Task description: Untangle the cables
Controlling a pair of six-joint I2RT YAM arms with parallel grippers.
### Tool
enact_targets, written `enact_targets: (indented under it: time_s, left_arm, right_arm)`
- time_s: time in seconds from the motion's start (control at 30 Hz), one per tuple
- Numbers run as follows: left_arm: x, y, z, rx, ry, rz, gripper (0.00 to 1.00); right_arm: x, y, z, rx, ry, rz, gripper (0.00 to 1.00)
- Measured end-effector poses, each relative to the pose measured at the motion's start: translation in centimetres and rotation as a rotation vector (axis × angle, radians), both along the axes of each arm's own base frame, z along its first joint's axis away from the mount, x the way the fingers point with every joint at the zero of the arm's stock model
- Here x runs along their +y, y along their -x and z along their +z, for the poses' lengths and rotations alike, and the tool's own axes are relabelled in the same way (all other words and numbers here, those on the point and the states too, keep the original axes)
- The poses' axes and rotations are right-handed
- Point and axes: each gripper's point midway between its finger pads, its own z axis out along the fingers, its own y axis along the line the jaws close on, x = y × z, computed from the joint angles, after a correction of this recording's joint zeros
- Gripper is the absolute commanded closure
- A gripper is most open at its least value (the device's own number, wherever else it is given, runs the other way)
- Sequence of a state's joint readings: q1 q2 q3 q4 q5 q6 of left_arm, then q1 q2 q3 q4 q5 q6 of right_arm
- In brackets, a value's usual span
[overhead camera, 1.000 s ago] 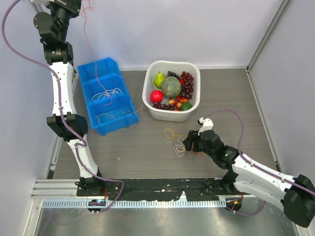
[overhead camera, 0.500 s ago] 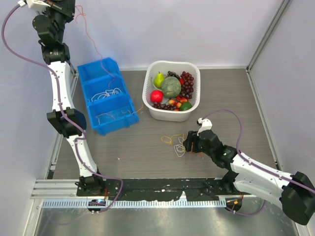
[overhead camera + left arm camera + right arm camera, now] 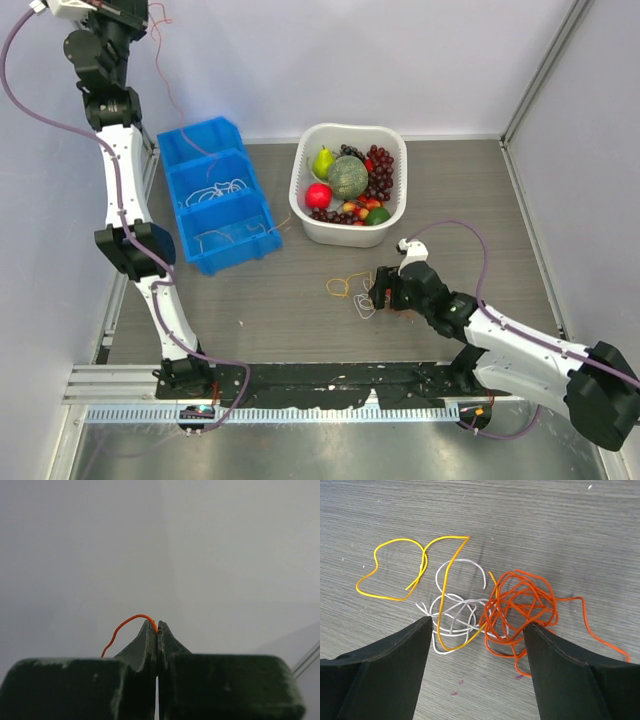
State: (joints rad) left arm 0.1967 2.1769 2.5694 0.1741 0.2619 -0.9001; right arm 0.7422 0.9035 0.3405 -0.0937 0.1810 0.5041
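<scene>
Cables (image 3: 485, 605) - a small tangle of three thin cords on the table (image 3: 450, 190), near the fruit basket (image 3: 298, 190), sitting btw the right gripper's (image 3: 477, 624) tips. Right fingers are spread wide and hold nothing; can't tell if the tips touch the tabletop.

Yellow cord (image 3: 390, 575) is the loosest: its big loop lies off to the view's left, apart from the rest, w/ one run crossing the white cord (image 3: 460, 602) mid-pile. White sits in the middle, overlapped on its right side by the orange-red wad (image 3: 522, 600), which is dense and knotted-looking.

Left gripper (image 3: 157, 630) is up high at the back-left, fingers pressed together on a separate orange-red strand (image 3: 127, 621). In the top view that strand hangs down toward the blue bin (image 3: 238, 132), which has white cords in it. No visible link btw that strand and the table pile.

Step in hand, prob: right arm picks one cord out of the pile. Closing as placed would likely nip yellow + white together. Better to shift toward the free yellow loop and pinch there only, then lift slow and sideways so the yellow slides off the white instead of dragging it. Leave the wad for last - it needs a second hold to pin it.
</scene>
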Motion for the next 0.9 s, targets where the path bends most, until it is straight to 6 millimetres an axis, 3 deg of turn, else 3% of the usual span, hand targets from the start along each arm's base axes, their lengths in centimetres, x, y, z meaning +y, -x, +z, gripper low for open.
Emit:
enact_targets:
  time_s: [0.13,0.4,0.5,0.57,0.67,0.83,0.9]
  left_arm:
    - [-0.4,1.4,1.6,-0.021,0.051,-0.035,1.0]
    - [-2.4,7.3,6.6,-0.059,0.113,-0.126,1.0]
    - [-3.9,9.9,8.0,-0.061,0.138,-0.206,1.0]
    - [-5.0,11.6,8.8,-0.059,0.15,-0.266,1.0]
    - [-6.8,14.0,9.3,-0.033,0.168,-0.359,1.0]
    - [-9.8,17.7,7.9,0.055,0.209,-0.488,1.0]
    - [-11.1,19.3,7.2,0.085,0.217,-0.533,1.0]
  right_arm:
    - [0.0,-0.7,1.4,0.026,0.051,-0.025,0.19]
    - [2.5,-4.6,14.5,-0.177,-0.043,-0.039,0.19]
    - [3.6,-5.3,17.7,-0.254,-0.062,0.016,0.19]
    - [5.5,-6.0,19.6,-0.301,-0.087,0.094,0.18]
    - [10.2,-7.6,22.4,-0.344,-0.144,0.242,0.19]
    - [18.1,-11.1,28.5,-0.451,-0.291,0.413,0.19]
    - [20.1,-12.0,30.4,-0.491,-0.338,0.453,0.19]
